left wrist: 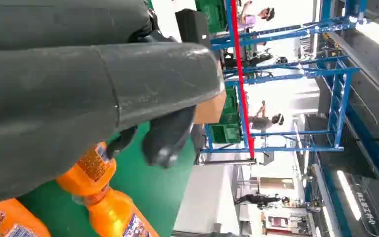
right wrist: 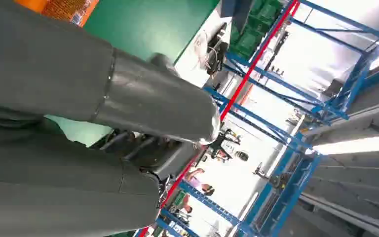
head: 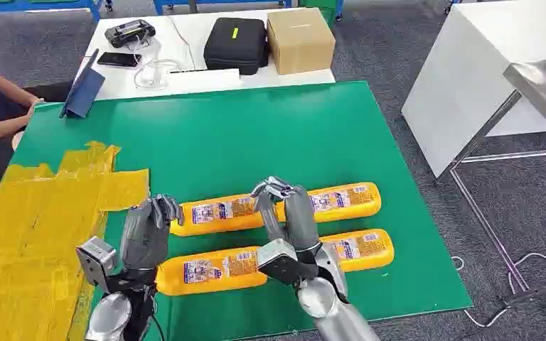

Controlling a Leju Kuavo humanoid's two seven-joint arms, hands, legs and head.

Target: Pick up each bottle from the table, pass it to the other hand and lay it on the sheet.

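Four orange bottles lie on their sides on the green bench, in two rows, the two left ones just beside the yellow sheet [head: 35, 234] that is taped down on the bench's left part; the far-left bottle [head: 217, 213] is nearest the sheet, the far-right bottle [head: 345, 201] lies further from it in the same row, and the near-left bottle [head: 210, 270] and near-right bottle [head: 359, 249] make the row closer to the robot.

The right hand [head: 284, 206] is over the gap between the two far bottles, its fingers [head: 274, 188] curled in at the tips; I cannot tell if they touch a bottle yet. The left hand [head: 146, 231] sits at the sheet-side end of the left bottles, fingers bent over; I cannot tell if it holds anything either.

What could go wrong, I think: the bottles are round and smooth, so a push from a finger could roll one away from the sheet, or into the one next to it; they lie close together, so the fingers may catch two at once, or not fit between them; the plastic looks shiny and slippery, so a bottle might slide out when it goes from one hand to the other.

The bottles are long, with a narrow neck and bright paper labels; the green bench [head: 256, 128] looks flat and a bit soft, like a mat; the sheet is wrinkly and patched from strips of tape, so a bottle may sit crooked there.
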